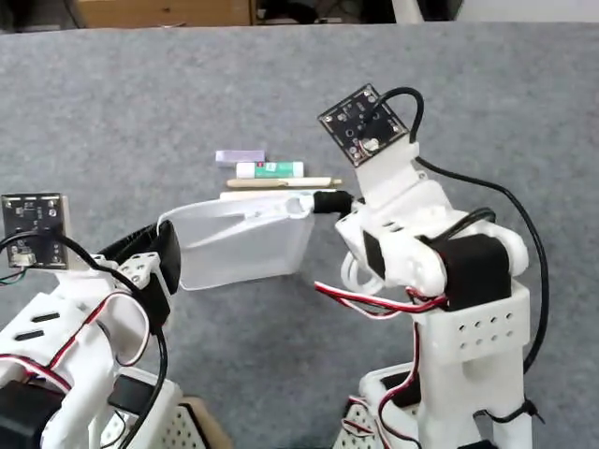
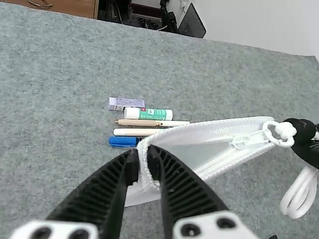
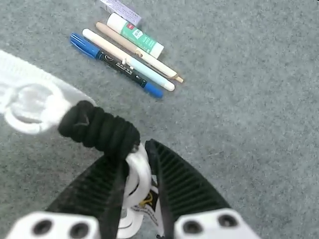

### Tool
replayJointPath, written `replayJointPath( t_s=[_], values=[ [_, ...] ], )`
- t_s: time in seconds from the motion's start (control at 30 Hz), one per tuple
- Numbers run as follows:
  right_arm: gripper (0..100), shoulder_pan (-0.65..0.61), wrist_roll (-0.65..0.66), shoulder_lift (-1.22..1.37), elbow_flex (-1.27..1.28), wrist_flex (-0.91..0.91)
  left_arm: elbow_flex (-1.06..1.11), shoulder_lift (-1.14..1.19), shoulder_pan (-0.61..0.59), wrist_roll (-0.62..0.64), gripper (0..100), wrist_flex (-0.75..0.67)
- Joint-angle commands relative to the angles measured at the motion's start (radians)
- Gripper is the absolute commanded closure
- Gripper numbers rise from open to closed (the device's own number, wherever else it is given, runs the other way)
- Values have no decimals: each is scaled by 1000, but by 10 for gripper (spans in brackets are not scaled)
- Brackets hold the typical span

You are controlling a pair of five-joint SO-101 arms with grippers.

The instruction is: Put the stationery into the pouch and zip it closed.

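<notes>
The pouch (image 1: 243, 248) is held stretched between your two arms, near the stationery (image 2: 144, 122) (eraser, glue stick, pens) lying in a row on the grey table (image 1: 112, 112). Your left gripper (image 2: 142, 160) pinches the pouch's end seam. Your right gripper (image 3: 135, 152) is clamped on the zipper pull's cord at the end of the black wrapping (image 3: 99, 129).

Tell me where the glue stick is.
In the high view, the glue stick lies beyond the pouch, between the purple box and the beige pen.
</notes>
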Motion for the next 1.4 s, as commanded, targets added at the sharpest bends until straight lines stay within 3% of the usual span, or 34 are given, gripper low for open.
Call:
replayJointPath(
  t_s=[0.0,0.7,0.97,1.17,1.37],
  values=[
    [986,26,0,-8,-8,-2,96,15,-4,-12,973,12],
    [985,17,66,-8,-8,11,87,8,-1,-12,970,12],
    [985,-160,66,-8,-8,40,77,6,-1,-12,970,15],
    [985,-170,66,-8,-8,38,-19,6,-1,-12,970,18],
    [985,-172,66,-8,-8,38,45,6,-4,-5,970,12]
  ],
)
